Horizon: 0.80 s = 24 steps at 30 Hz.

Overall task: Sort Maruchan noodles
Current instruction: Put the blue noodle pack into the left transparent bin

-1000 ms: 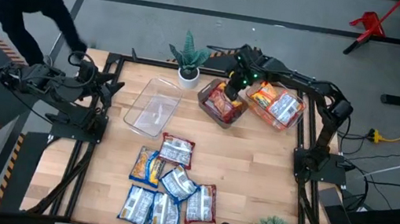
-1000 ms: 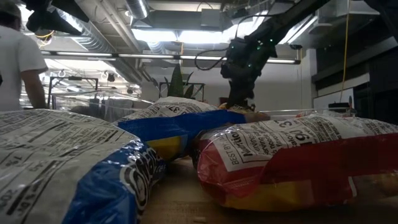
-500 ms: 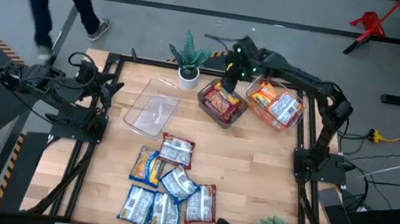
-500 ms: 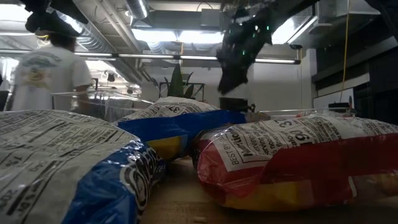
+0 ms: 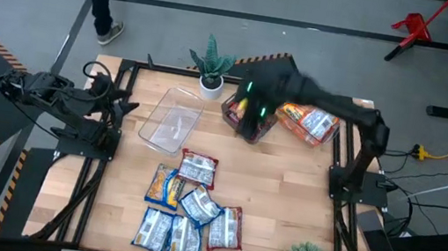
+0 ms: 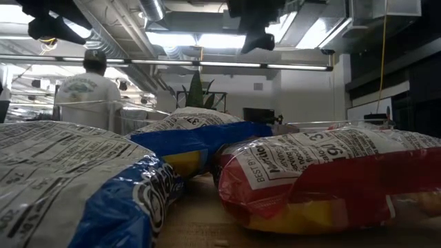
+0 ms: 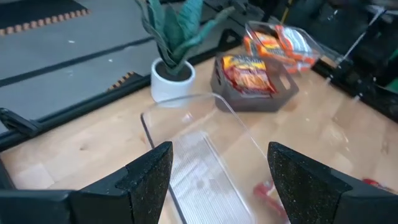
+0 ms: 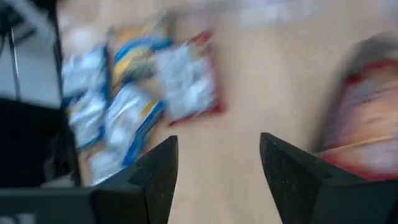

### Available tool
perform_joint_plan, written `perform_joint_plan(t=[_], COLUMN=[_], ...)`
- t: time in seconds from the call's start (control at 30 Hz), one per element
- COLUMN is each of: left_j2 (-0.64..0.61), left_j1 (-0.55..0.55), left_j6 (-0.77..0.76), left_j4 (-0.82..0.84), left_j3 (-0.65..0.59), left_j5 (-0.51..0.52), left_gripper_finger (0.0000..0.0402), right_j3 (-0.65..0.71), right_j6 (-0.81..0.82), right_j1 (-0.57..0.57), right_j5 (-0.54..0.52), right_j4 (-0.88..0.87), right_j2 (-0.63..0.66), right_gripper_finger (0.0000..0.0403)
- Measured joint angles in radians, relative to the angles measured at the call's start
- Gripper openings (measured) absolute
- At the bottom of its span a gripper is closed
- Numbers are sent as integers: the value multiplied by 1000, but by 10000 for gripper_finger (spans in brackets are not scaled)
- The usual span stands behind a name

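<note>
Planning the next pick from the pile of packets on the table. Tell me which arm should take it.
Right, probably. The right hand is open, empty and above the grey bin, its camera facing the loose packets. The left hand waits at the table's edge by the clear bin.

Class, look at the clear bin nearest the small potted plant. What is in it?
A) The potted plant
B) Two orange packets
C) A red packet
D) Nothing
D: the clear bin beside the potted plant shows only its bare bottom in the high view.
</note>
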State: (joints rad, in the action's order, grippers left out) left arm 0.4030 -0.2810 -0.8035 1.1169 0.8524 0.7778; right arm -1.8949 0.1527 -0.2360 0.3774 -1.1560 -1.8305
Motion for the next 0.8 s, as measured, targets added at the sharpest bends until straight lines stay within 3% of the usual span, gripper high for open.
perform_joint_plan(t=[0.23,0.53,0.8], left_j2=[0,0,0], left_j1=[0,0,0], left_j6=[2,52,23], left_j4=[0,-2,-3], left_j3=[0,0,0], left_j5=[-55,-149,-160], left_gripper_finger=[258,258,258], right_j3=[198,510,622], right_j6=[341,704,759], right_j1=[311,380,414], right_j5=[-263,-221,-257], right_j4=[225,765,838], right_j2=[-1,-2,-3], right_gripper_finger=[212,232,335])
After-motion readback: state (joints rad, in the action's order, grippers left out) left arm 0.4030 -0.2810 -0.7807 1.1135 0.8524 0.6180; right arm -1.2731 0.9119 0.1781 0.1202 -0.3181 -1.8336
